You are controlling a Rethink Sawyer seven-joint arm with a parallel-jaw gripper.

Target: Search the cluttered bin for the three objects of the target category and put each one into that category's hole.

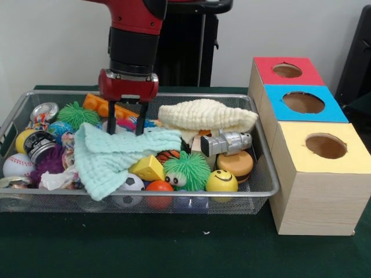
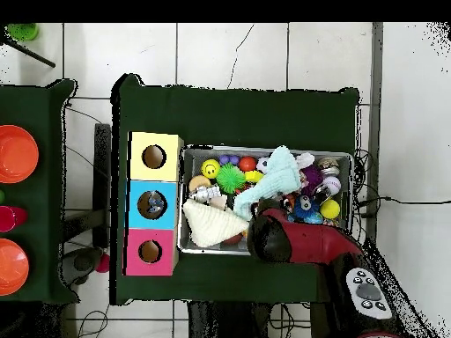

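Observation:
The silver wire-mesh bin [image 1: 271,168] is full of toys and cloths; it also shows in the overhead view [image 2: 264,148]. I cannot make out any clear plastic bottle in it; they are hidden or buried. My gripper [image 1: 125,128] is open and empty. It hangs over the bin's back middle, with its fingertips just above a mint-green cloth [image 1: 110,153]. In the overhead view my red arm [image 2: 291,239] covers the gripper. The blue-faced box's hole [image 1: 303,102] is to the right of the bin, and it also shows in the overhead view [image 2: 153,204].
A red-faced box [image 1: 288,70] and a yellow-faced box [image 1: 324,146] flank the blue one. A cream knit cloth [image 1: 203,116], a silver toy [image 1: 229,142], a green fuzzy ball [image 1: 185,169], a baseball [image 1: 17,165] and two cans [image 1: 39,143] [image 1: 43,110] lie in the bin.

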